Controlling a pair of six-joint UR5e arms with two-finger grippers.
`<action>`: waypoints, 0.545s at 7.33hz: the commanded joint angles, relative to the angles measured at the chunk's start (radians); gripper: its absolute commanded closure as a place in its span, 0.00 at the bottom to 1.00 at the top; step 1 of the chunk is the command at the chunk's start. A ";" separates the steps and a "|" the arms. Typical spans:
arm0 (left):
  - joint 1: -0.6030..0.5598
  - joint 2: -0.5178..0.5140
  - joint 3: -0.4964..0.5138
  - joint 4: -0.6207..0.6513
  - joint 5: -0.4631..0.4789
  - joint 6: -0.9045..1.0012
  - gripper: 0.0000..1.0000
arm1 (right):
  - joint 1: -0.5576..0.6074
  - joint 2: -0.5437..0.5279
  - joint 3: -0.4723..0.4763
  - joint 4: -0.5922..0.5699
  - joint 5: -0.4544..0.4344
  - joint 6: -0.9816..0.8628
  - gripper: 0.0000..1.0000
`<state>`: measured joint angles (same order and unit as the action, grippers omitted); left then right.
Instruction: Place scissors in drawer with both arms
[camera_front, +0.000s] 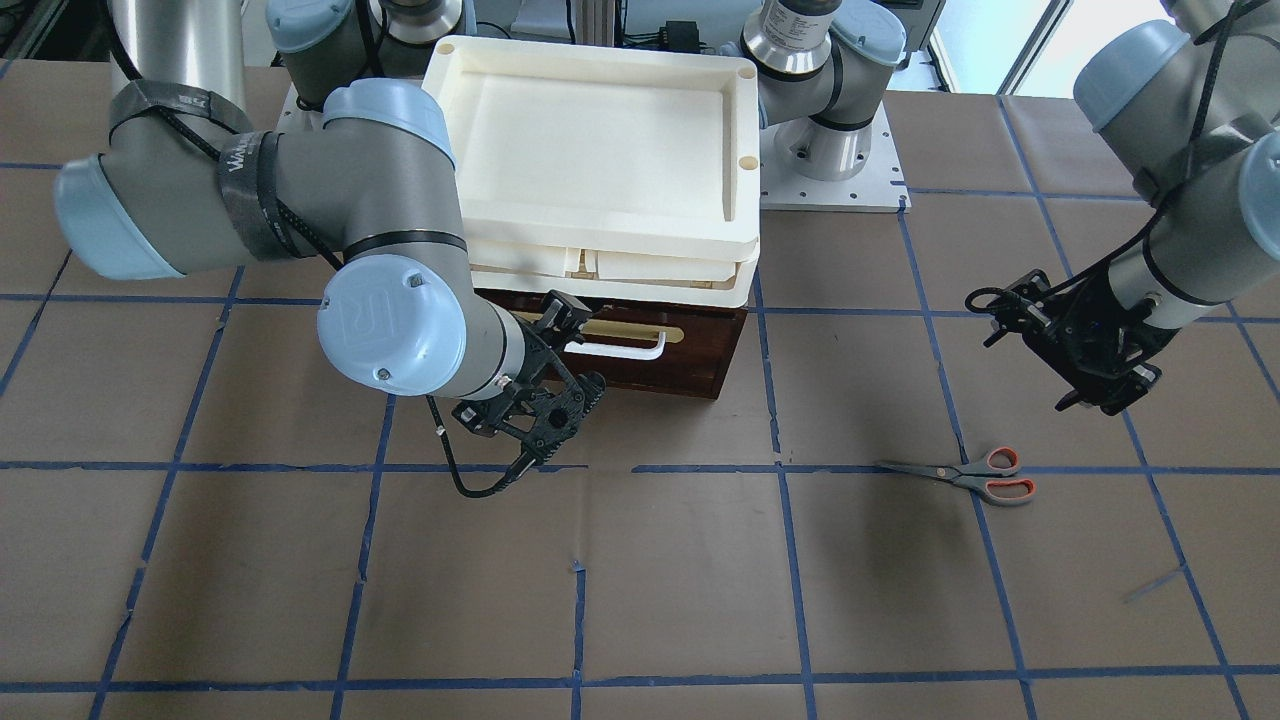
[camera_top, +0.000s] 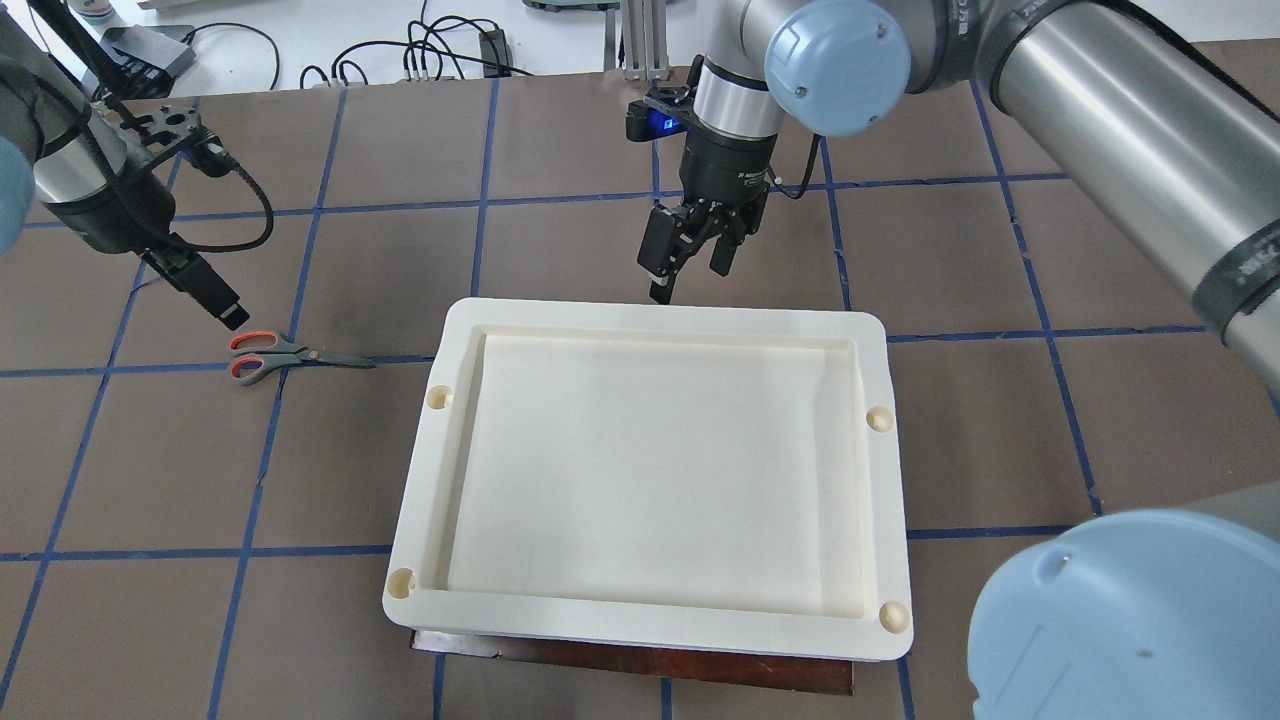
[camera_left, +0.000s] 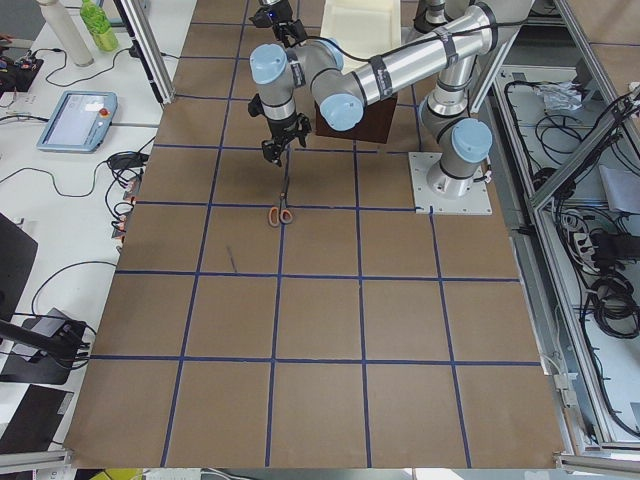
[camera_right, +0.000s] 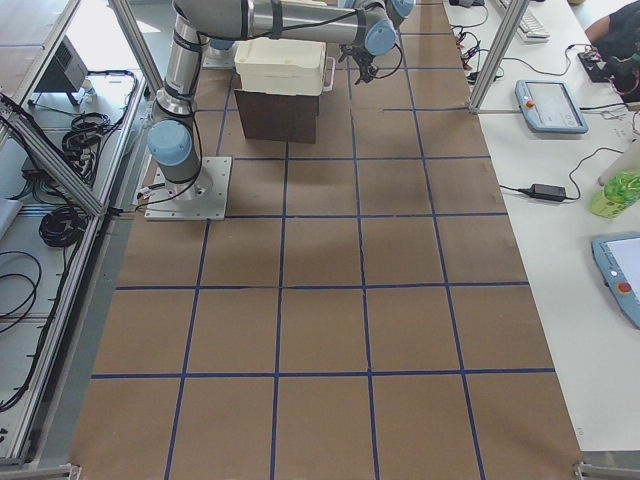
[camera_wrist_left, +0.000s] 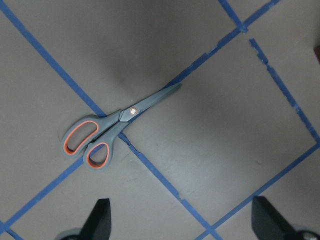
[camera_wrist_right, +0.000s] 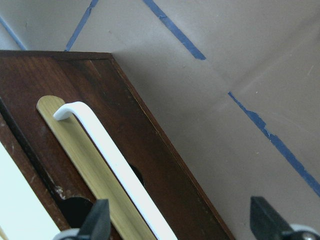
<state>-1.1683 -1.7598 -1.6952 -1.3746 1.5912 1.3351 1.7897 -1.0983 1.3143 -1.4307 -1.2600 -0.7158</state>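
The scissors (camera_front: 965, 476) lie flat on the brown table on a blue tape line; they also show in the overhead view (camera_top: 290, 355) and the left wrist view (camera_wrist_left: 115, 132). My left gripper (camera_front: 1095, 400) hovers above them, open and empty, fingertips (camera_wrist_left: 100, 220) wide apart. The dark brown drawer (camera_front: 690, 350) is shut, under stacked cream trays. Its white bar handle (camera_front: 615, 348) lies on the brass plate (camera_wrist_right: 95, 170). My right gripper (camera_front: 575, 350) is open in front of the handle (camera_wrist_right: 115, 160), apart from it.
Stacked cream plastic trays (camera_top: 650, 310) sit on top of the drawer box and hide it from above. Blue tape lines grid the brown table. Both arm bases (camera_front: 830, 150) stand behind the trays. Cables and a tablet lie beyond the table's edge (camera_left: 75, 120).
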 joint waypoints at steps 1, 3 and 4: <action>0.042 -0.075 -0.014 0.067 0.003 0.290 0.00 | 0.003 -0.008 0.026 -0.008 -0.015 -0.193 0.00; 0.030 -0.087 -0.140 0.214 0.003 0.366 0.00 | 0.000 -0.012 0.100 -0.089 -0.102 -0.261 0.00; 0.027 -0.090 -0.197 0.323 0.006 0.430 0.00 | 0.000 -0.012 0.108 -0.106 -0.105 -0.266 0.00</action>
<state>-1.1357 -1.8434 -1.8183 -1.1765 1.5942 1.6998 1.7913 -1.1096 1.3984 -1.4995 -1.3420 -0.9603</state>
